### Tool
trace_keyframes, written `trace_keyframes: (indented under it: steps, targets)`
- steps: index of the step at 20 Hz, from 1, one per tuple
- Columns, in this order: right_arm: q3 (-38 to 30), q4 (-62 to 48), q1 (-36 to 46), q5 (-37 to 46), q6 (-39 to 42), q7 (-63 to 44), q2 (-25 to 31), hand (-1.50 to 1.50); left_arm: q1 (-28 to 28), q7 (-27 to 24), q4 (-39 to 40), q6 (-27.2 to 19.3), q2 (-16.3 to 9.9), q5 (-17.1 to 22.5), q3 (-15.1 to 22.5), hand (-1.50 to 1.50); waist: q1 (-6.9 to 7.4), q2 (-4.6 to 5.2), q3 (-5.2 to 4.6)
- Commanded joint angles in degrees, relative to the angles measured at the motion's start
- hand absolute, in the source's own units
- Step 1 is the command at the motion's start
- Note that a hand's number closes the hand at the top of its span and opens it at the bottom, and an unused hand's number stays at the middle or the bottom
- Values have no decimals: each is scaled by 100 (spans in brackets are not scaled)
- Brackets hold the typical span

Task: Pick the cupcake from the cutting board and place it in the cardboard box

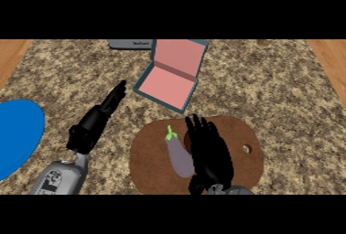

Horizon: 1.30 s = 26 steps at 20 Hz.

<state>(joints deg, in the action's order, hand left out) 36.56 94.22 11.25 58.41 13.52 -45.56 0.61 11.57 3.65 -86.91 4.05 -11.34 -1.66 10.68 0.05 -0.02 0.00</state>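
Notably, right hand (pixel 209 157) lay flat, fingers straight, holding nothing, over cutting board (pixel 233 132); eggplant (pixel 178 155) touching its fingers' left side; cupcake mostly hidden under hand.

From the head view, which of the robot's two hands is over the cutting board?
The right hand: it lies open over the brown cutting board, beside the eggplant. The left hand is over bare counter.

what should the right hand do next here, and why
Probably lower so its fingers can curl round the cupcake. The right hand is over the cutting board with straight fingers, holding nothing. The eggplant lies just beside it, and the cupcake on the board is mostly hidden under the hand. The open box lies further back.
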Motion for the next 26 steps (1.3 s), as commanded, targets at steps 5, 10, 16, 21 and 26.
trace_keyframes:
  steps: [5, 10, 16, 21, 26]
  targets:
    - [-22, -458, 62, -53, 46, -37, -60, -150, 0, -237, 279, 251, 224, -226, -200, 0, -2, 2, 0]
    - [51, -799, 283, -212, -203, -4, -59, -150, 225, 193, 7, 81, 457, -431, -238, 0, 0, 2, 0]
    - [-103, -1218, 185, 53, -362, 141, -60, -150, -312, 328, -511, 308, 455, -450, -203, 0, 12, -1, 1]
    - [-430, -1636, 418, 211, -351, 455, -61, -150, -22, 106, -98, 424, 412, -499, -469, 0, 1, 2, 0]
    - [-219, -2029, 520, 1, -615, 504, -60, 150, -128, 267, -389, 318, 592, -635, -329, 0, 17, 4, 1]
